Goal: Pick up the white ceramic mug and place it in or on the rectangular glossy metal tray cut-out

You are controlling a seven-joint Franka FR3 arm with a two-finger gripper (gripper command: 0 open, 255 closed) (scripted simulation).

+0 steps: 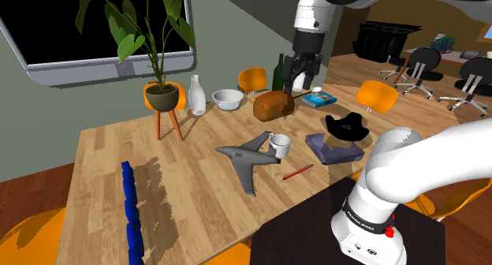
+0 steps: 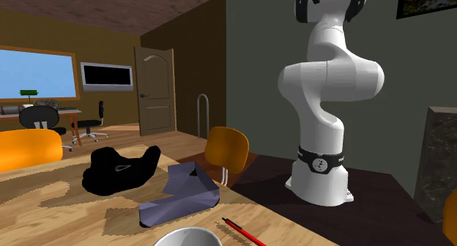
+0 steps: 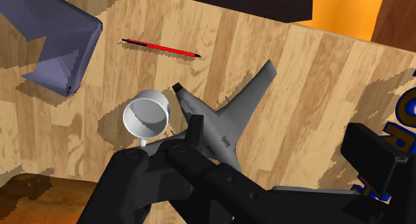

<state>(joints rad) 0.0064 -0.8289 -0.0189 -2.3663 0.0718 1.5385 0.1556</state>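
Note:
The white mug point(image 1: 279, 145) stands upright on the wooden table point(image 1: 181, 184), against the tail of a grey toy plane point(image 1: 248, 159). The wrist view looks down into the mug point(image 3: 148, 116), which lies beyond my left finger point(image 3: 194, 131) and is not between the fingers. The grey-purple folded tray point(image 1: 337, 149) rests just to the shoulder view's right of the mug; it also appears in the wrist view as the tray point(image 3: 57, 43) and in the second exterior view as the tray point(image 2: 179, 197). My gripper point(image 1: 298, 72) hangs open and empty, high above the table's middle.
A red pencil point(image 1: 298, 173) lies between mug and stand. A black object point(image 1: 347, 128) sits behind the tray. A brown loaf point(image 1: 273, 106), blue book point(image 1: 319, 99), dark bottle point(image 1: 277, 72), white bowl point(image 1: 227, 98), vase point(image 1: 197, 95) and potted plant point(image 1: 162, 98) line the far side.

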